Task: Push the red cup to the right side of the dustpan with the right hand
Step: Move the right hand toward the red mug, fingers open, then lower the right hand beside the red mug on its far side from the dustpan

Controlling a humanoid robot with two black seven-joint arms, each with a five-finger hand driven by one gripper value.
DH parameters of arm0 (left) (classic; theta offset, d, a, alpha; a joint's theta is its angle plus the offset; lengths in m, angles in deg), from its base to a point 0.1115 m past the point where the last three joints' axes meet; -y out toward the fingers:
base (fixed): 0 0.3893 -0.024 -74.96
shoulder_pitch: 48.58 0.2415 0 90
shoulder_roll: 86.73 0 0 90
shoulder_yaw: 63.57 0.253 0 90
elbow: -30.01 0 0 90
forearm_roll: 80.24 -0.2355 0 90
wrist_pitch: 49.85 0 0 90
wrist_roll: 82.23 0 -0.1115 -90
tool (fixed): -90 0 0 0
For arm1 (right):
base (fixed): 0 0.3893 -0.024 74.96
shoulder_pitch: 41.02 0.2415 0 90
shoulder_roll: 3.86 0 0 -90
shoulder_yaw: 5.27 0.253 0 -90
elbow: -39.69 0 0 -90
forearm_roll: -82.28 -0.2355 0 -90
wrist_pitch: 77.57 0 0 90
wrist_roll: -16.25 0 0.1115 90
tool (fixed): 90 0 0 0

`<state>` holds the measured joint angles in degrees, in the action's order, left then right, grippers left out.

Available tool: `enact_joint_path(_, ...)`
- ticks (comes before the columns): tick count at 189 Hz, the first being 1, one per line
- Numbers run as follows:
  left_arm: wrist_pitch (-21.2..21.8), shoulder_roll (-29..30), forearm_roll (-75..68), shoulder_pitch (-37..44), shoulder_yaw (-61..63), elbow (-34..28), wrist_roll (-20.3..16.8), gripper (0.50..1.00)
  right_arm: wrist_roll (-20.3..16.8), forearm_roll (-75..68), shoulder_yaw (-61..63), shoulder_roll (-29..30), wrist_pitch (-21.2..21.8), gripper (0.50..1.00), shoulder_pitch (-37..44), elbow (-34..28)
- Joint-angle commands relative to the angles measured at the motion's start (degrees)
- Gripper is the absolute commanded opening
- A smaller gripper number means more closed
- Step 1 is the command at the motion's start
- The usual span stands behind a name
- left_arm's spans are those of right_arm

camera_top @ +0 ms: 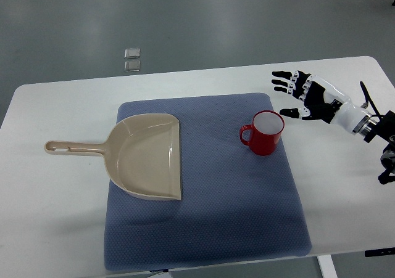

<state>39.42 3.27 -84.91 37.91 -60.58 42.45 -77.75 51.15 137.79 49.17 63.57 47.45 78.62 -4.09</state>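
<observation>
A red cup (pixel 264 134) with a white inside stands upright on the blue mat (pixel 210 228), its handle pointing left. A beige dustpan (pixel 148 156) lies on the mat's left part, its handle reaching left onto the white table and its open mouth facing right toward the cup. A stretch of bare mat separates cup and dustpan. My right hand (pixel 300 93) comes in from the right edge and hovers just right of and slightly beyond the cup, fingers spread and holding nothing. It is not touching the cup. The left arm does not show.
The white table (pixel 49 228) carries the mat; its far edge runs behind the hand and its near edge lies close below the mat. Two small clear squares (pixel 131 59) lie on the grey floor beyond the table.
</observation>
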Motion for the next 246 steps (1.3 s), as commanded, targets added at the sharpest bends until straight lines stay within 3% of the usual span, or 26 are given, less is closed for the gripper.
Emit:
enact_joint_path(1,-0.1,0.0,0.0,0.0,0.0,0.0,0.0,1.000,0.1,0.0,-1.2,0.3,0.0,0.932,-0.3,0.5)
enact_joint_path(28,-0.1,0.0,0.0,0.0,0.0,0.0,0.1,1.000,0.1,0.1,-1.3,0.9,0.0,0.934,-1.2,1.1)
enact_joint_path(53,-0.1,0.0,0.0,0.0,0.0,0.0,0.1,1.000,0.1,-0.3,-2.1,1.7,-3.6,0.934,-1.2,2.7)
enact_joint_path(246,-0.1,0.0,0.0,0.0,0.1,0.0,0.3,1.000,0.1,-0.9,-3.9,4.5,-4.3,0.936,-3.9,2.4)
